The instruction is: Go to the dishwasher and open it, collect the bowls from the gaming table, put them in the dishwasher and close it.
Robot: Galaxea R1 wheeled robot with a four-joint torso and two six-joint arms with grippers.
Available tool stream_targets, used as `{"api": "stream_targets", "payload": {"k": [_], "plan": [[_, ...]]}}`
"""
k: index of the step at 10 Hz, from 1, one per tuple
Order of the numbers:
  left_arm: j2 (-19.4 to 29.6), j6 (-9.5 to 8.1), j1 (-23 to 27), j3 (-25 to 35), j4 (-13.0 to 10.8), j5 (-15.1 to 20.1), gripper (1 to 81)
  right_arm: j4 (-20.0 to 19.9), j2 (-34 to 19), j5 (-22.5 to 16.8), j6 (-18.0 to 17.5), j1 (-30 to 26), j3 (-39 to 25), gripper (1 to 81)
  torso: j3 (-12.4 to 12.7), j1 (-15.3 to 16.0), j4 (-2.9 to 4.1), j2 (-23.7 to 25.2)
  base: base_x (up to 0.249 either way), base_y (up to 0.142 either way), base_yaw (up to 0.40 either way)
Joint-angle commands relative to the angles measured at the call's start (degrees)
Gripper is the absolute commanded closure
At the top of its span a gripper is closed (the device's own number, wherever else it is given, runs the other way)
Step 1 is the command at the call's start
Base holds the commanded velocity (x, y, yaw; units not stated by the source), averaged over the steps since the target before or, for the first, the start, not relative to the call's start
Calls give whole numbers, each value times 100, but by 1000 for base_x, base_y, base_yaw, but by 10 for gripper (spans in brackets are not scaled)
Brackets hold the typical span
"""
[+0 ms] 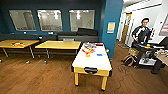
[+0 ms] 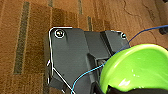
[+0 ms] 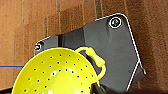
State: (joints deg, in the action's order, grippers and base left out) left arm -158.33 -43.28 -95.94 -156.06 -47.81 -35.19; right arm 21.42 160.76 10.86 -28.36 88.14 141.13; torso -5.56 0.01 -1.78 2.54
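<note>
Room: brown wood-look floor (image 1: 37, 77), dark teal wall (image 1: 112, 15) with three interior windows (image 1: 50, 20).
Gaming table: long white-topped table (image 1: 91, 61) on yellow legs, straight ahead at 12 o'clock, just right of centre.
Yellow tables: two yellow-wood tables (image 1: 58, 45) at 10 to 11 o'clock, the nearer one's right end close beside the white one; nothing stands on the floor between the camera and the white table.
Person: standing at 2 o'clock by a dark cart (image 1: 146, 53) near a doorway.
On the gaming table: small bright items (image 1: 88, 50), orange, red and blue, clustered at its far end; too blurred to name each.
Left gripper: a green bowl (image 2: 140, 67) sits close against it above carpet; its fingers are hidden, so cannot tell the grip.
Right gripper: a yellow holed bowl (image 3: 57, 75) with a loop handle, close against it; grip likewise cannot be told.
</note>
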Motion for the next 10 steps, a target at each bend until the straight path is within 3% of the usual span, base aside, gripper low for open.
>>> {"api": "stream_targets", "payload": {"k": [1,10], "plan": [[161,21,159,-56,-70,83,811,64,-111,-190,-12,-212,-34,811,0,0,0,0,0,0,-346],[161,21,159,-56,-70,109,811,38,-173,-207,-21,-134,186,811,0,0,0,0,0,0,-383]]}}
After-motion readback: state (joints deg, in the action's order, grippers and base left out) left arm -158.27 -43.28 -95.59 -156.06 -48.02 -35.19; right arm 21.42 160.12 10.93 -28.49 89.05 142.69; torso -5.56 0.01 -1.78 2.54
